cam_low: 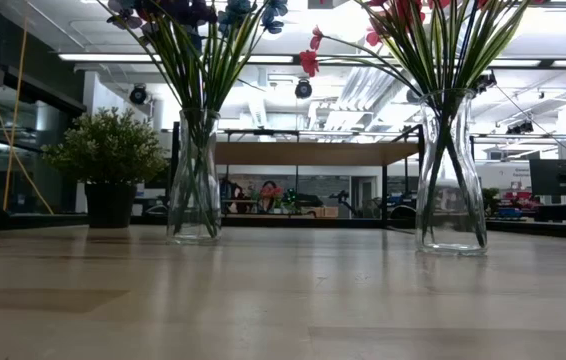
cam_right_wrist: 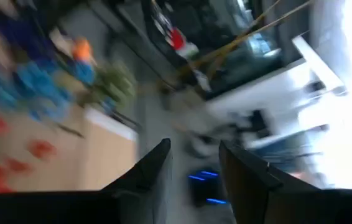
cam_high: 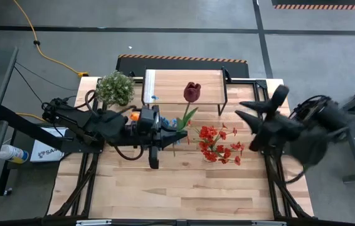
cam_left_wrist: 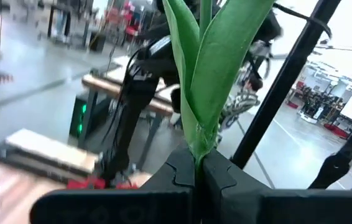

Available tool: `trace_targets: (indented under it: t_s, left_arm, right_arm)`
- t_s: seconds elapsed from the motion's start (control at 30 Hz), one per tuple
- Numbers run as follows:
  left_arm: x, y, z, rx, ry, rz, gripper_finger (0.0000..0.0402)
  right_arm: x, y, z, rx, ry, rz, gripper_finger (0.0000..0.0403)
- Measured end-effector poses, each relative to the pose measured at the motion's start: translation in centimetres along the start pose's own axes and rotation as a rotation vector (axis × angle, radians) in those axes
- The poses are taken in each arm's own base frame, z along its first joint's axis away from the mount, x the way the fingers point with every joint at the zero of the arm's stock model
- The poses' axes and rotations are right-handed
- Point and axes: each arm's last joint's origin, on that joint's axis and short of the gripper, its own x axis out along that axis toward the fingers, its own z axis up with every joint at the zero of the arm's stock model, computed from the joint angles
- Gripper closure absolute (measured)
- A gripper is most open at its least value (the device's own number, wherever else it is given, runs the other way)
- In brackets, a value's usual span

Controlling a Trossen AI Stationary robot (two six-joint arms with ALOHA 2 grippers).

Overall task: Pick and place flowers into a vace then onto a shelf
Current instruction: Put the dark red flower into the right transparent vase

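Observation:
My left gripper (cam_high: 170,134) is above the table's middle, shut on a flower with a dark red bloom (cam_high: 192,92) and broad green leaves (cam_left_wrist: 208,68). Two glass vases stand on the table. The left one (cam_low: 195,185) holds blue and purple flowers and sits under my left arm. The right one (cam_low: 451,180) holds red flowers (cam_high: 219,144). The shelf (cam_high: 184,88), a light plank on black legs, stands at the far edge. My right gripper (cam_high: 248,114) is open, raised at the table's right, just beyond the red flowers. My left gripper pinches the flower's green stem (cam_left_wrist: 198,160) just below the leaves, between its two fingertips (cam_left_wrist: 222,177). The fingers come about level from the table's left. The flower is lifted clear and sticks out past the fingertips, slanting toward the far right, with its bloom near the shelf's front edge.
A bushy pale-green plant (cam_high: 115,88) in a dark pot (cam_low: 110,203) stands at the far left beside the shelf. The near half of the wooden table (cam_high: 184,188) is bare. Cables and a bottle lie off the table to the left.

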Motion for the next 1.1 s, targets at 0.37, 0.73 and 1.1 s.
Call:
trace_targets:
  t_s: [0.37, 0.73, 1.1]
  left_arm:
    - [1.4, -0.8, -0.1, 0.173, -0.106, -0.04, 0.037]
    - [2.9, -0.6, 0.1, 0.209, -0.209, -0.082, 0.037]
    - [3.2, -0.2, 0.5, 0.212, -0.234, -0.127, 0.037]
  right_arm:
    - [-1.6, -6.9, -1.4, 0.684, -0.34, 0.402, 0.0279]
    - [0.3, -7.7, -0.1, 0.783, -0.486, 0.522, 0.0279]
    - [5.0, -5.1, 1.9, 0.752, -0.423, 0.606, 0.0279]
